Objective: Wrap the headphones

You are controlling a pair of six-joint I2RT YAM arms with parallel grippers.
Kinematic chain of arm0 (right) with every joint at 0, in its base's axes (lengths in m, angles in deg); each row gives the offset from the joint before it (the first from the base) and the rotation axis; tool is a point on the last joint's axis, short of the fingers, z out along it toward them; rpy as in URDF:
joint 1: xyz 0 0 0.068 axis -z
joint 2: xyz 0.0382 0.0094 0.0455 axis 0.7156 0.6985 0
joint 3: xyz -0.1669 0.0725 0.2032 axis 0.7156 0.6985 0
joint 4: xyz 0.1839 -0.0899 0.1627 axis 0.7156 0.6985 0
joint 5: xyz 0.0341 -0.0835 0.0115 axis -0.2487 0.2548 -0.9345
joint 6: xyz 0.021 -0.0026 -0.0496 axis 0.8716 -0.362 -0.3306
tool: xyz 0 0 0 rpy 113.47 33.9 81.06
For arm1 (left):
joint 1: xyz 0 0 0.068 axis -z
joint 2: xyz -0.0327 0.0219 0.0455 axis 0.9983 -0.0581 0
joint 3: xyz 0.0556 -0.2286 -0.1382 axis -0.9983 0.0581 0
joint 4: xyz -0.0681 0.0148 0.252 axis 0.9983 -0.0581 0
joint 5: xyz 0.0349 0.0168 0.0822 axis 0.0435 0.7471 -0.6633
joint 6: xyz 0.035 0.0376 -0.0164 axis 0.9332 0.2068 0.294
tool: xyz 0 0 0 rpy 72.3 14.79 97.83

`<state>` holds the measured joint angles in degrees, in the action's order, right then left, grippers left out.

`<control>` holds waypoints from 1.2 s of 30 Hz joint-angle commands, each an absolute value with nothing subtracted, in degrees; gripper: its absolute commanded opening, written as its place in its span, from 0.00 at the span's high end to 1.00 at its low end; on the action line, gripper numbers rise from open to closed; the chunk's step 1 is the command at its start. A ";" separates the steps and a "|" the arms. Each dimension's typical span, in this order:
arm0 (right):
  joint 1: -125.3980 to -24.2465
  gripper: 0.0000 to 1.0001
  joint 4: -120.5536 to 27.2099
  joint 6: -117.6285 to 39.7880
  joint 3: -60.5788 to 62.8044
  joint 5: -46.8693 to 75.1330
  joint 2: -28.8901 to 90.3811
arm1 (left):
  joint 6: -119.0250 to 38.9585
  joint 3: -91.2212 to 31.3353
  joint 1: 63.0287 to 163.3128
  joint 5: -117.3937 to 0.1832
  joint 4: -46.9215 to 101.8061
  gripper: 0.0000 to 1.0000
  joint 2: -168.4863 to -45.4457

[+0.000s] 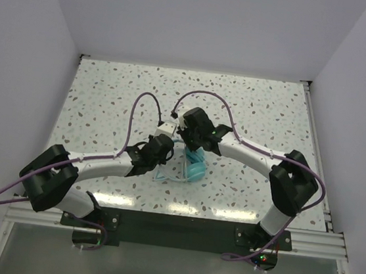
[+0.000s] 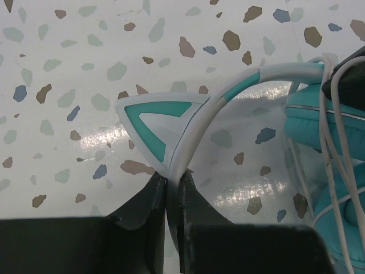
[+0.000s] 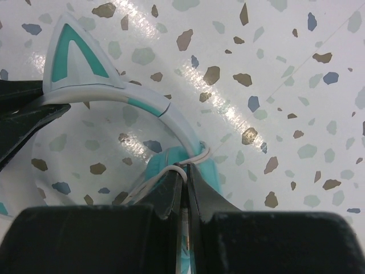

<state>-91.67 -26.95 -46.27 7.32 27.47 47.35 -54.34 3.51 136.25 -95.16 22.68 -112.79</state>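
**A:** The headphones (image 1: 194,170) lie on the speckled counter (image 1: 107,102) near its middle, just in front of both arms. From above they are only a turquoise blob with a few thin pale lines.

**B:** The wrist views give the detail. The left one shows the headband (image 2: 239,85), white with teal stretches, and a teal-and-white cat ear (image 2: 157,123) standing out from it.

**A:** And the left claw (image 2: 173,181)?

**B:** It is pinching that headband just under the cat ear, with its two dark fingers pressed against either side of the band. To its right sits a teal earcup (image 2: 336,134) with the whitish cord (image 2: 329,108) running over it in several strands.

**A:** The right wrist view sees the same band from the other side. The right claw (image 3: 185,174) is pressed nearly together, and a loop of cord sits right at its tips. It seems to be pinching that loop, just where the band meets the earcup.

**B:** That earcup is mostly hidden behind the right claw's fingers. In the left view the earcup is cut off by the frame edge. From above, both claws' tips are lost under the wrists, so the grips cannot be read there.
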 commanded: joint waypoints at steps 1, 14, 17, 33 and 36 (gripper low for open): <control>-89.82 1.00 -31.71 -49.34 3.80 36.88 47.93 | -52.63 3.64 137.47 -90.69 26.74 1.00 -111.98; -88.50 0.99 -29.43 -51.71 -0.07 38.03 50.74 | -49.55 4.52 137.47 -88.49 27.19 1.00 -110.40; -88.41 0.96 -28.46 -52.41 -0.25 38.56 51.00 | -49.81 3.82 137.39 -89.10 26.31 1.00 -110.84; -87.44 0.88 -31.45 -55.14 2.48 42.43 52.23 | -49.28 2.85 137.38 -87.52 25.95 1.00 -112.68; -87.53 0.86 -31.88 -55.23 3.00 41.20 52.76 | -49.28 2.59 137.38 -87.43 25.87 1.00 -113.03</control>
<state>-89.66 -23.74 -53.35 3.23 36.91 52.51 -51.41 4.14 135.93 -93.65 26.35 -113.10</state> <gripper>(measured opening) 0.125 0.110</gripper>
